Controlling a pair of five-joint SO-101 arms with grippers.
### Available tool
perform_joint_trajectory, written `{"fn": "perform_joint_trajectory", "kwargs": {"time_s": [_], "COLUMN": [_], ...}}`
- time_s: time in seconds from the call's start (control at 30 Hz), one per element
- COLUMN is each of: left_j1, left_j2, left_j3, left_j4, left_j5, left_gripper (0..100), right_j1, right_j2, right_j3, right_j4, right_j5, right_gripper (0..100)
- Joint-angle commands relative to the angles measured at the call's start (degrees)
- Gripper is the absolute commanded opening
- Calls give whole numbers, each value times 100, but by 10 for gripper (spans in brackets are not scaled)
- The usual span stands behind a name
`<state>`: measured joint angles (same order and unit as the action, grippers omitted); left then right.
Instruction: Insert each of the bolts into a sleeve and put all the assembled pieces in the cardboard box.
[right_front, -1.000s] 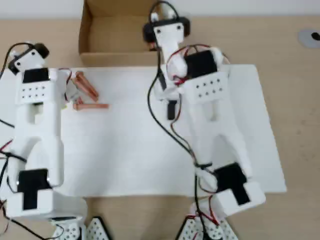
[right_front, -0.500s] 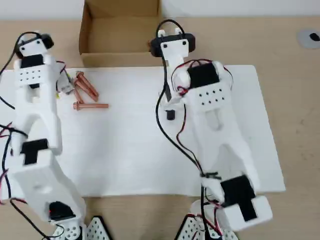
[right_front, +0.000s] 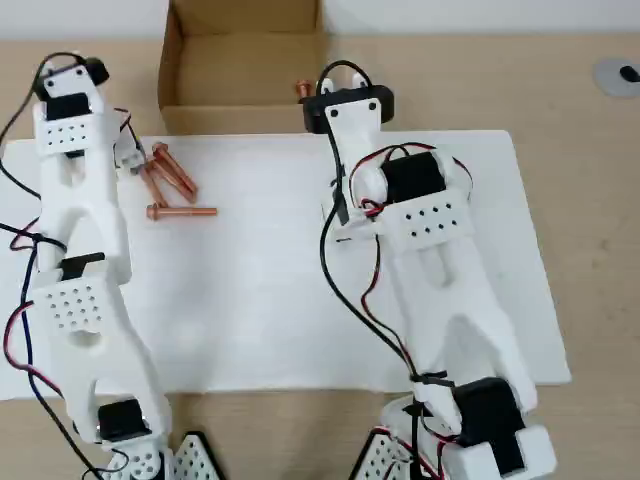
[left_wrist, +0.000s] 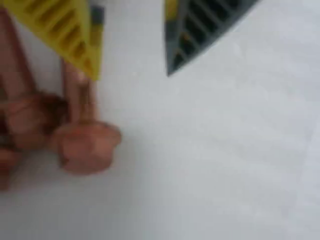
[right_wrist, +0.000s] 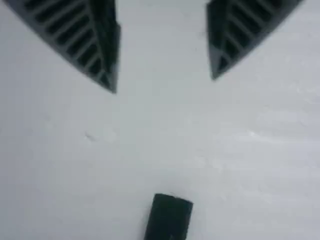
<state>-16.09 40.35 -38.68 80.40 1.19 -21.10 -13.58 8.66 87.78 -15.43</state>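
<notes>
Hanging spread beside the copper bolts (left_wrist: 82, 135), the left tool (left_wrist: 131, 74) seems poised to pick one, the right tool (right_wrist: 163, 81) equally spread near a black sleeve (right_wrist: 169, 217).

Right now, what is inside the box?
A bare floor and one copper piece by the right wall of the box. Its near wall hides the floor just behind it.

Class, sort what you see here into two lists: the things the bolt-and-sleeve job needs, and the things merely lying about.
Belongs to the job:
copper bolts
black sleeve
cardboard box
left pincer and right pincer, both open

Just lying about:
grey disc at the far right
white sheet, which serves only as a work surface
</notes>
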Motion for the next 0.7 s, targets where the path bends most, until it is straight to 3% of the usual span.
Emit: {"fn": "perform_joint_trajectory", "kwargs": {"time_s": [0.0,0.3,0.67], "left_j1": [141,237,264], "left_j2": [-75,-66,-66], "left_j3": [-378,-352,510], "left_j4": [9,9,-747], "left_j5": [229,1292,1327], "left_gripper": [99,99,99], "right_j1": [75,75,84], "right_j2": [-251,-251,-259], "right_j3": [4,4,4], "right_j4": [-79,-79,-79], "right_j5": [62,62,62], "right_gripper": [160,160,160]}}
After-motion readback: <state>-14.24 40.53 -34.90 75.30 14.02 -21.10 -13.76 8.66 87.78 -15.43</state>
